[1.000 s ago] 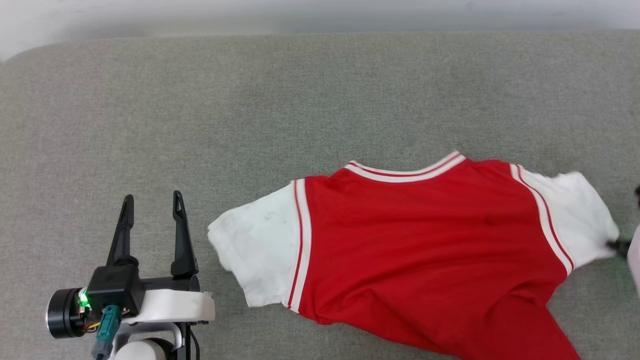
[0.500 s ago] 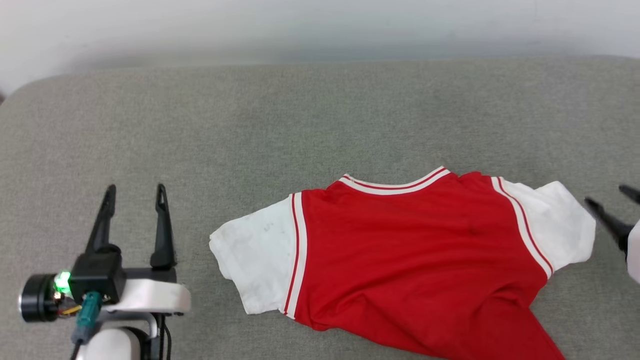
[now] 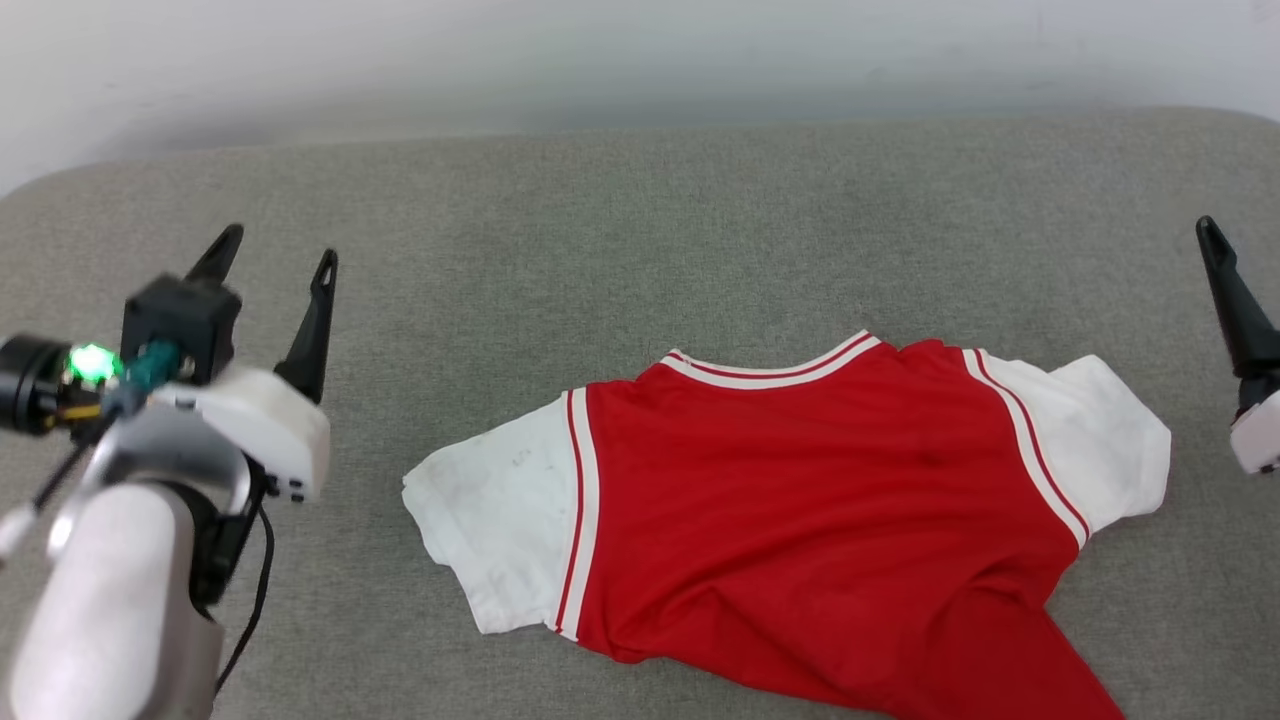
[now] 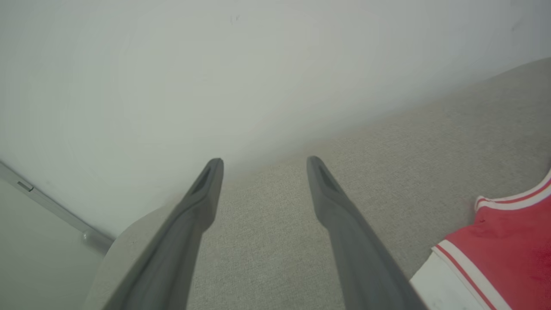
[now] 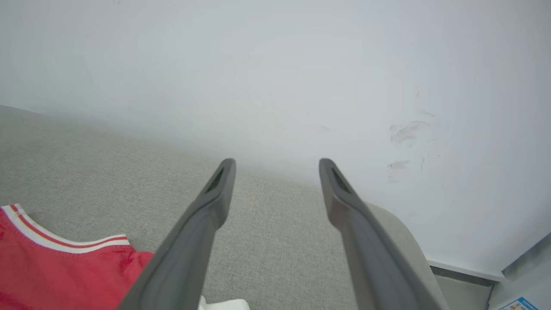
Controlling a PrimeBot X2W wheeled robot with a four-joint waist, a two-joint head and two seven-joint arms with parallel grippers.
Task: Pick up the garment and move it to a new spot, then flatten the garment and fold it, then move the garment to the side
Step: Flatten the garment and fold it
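Observation:
The garment [image 3: 800, 520] lies spread on the grey padded surface [image 3: 640, 230], plain red face up, collar toward the wall and a white sleeve at each end. Its lower part runs off the bottom edge of the head view. My left gripper [image 3: 278, 252] hangs open, raised above the surface to the left of the left sleeve [image 3: 490, 520], holding nothing. In the left wrist view the left gripper [image 4: 264, 160] shows a wide gap, with the garment [image 4: 516, 241] at lower right. My right gripper [image 5: 277, 161] is open and empty, beyond the right sleeve [image 3: 1100, 440]; one of its fingers [image 3: 1235, 300] shows in the head view.
A white wall [image 3: 640, 60] rises right behind the surface. The surface has rounded corners at far left [image 4: 125, 241] and far right [image 5: 400, 224], with floor beyond them. Bare grey cloth lies between the garment's collar and the wall.
My right gripper opened, let go of the right sleeve's edge and drew away up and to the right. My left arm rose toward the wall. The head camera also shifted.

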